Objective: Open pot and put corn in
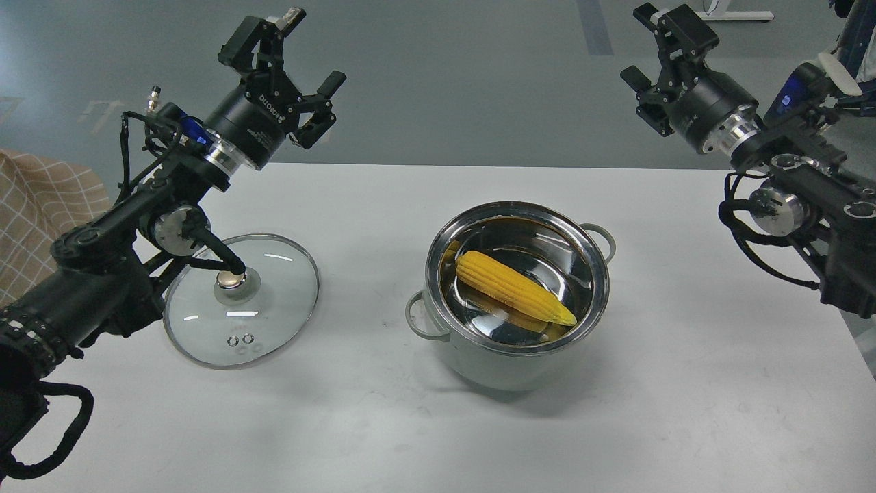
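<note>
corn (513, 286) lies inside the uncovered pot (510, 363); left tool (291, 65) and right tool (642, 48) gape wide, holding nothing.

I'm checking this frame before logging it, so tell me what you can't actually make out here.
Head view, the only view:
- Floor of the pot: partly covered by the corn and blurred by reflections in the steel.
- Far-left part of the glass lid: hidden behind the left arm.
- Checked cloth: cut off by the left edge.
- Right arm: cut off by the right edge.
- Left gripper and right gripper: both open, empty.
</note>
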You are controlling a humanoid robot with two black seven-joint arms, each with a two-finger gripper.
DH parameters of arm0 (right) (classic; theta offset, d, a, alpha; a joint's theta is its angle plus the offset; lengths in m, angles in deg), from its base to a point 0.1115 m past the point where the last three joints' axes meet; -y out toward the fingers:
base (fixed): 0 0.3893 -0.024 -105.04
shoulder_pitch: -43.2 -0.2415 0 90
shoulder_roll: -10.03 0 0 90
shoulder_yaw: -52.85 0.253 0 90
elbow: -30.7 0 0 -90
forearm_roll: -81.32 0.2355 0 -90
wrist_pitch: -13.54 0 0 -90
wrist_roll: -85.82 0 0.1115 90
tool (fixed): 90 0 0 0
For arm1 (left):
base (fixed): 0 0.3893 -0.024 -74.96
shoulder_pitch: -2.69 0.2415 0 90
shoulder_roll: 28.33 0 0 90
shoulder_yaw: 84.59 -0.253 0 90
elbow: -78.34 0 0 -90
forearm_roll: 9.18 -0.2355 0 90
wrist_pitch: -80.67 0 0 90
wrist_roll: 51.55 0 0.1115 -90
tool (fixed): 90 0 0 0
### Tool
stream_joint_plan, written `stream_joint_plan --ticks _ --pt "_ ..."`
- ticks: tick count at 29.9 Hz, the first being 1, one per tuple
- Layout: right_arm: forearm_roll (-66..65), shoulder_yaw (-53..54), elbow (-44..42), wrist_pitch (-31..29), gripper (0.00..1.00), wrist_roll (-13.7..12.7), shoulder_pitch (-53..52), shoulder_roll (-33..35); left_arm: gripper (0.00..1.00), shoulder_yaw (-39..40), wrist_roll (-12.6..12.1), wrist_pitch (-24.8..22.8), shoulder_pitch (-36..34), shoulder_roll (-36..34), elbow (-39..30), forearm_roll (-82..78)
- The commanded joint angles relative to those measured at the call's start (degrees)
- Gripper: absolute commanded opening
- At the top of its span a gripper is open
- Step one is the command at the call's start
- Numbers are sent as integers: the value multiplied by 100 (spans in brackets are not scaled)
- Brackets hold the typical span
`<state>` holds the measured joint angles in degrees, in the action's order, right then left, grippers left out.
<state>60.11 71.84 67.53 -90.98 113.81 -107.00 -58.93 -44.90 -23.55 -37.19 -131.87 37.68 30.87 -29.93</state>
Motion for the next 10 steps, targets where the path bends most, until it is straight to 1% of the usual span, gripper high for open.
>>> stream_joint_plan --ticks 1,5,10 --pt "144 377 -115 -200 100 1 412 -144 98 3 0 -14 17 210 282 10" --pt "153 578 -123 -192 100 1 658 -276 98 20 0 -14 175 421 493 19" --pt "144 711 -141 -200 100 1 773 -373 98 91 0 -14 316 527 511 19"
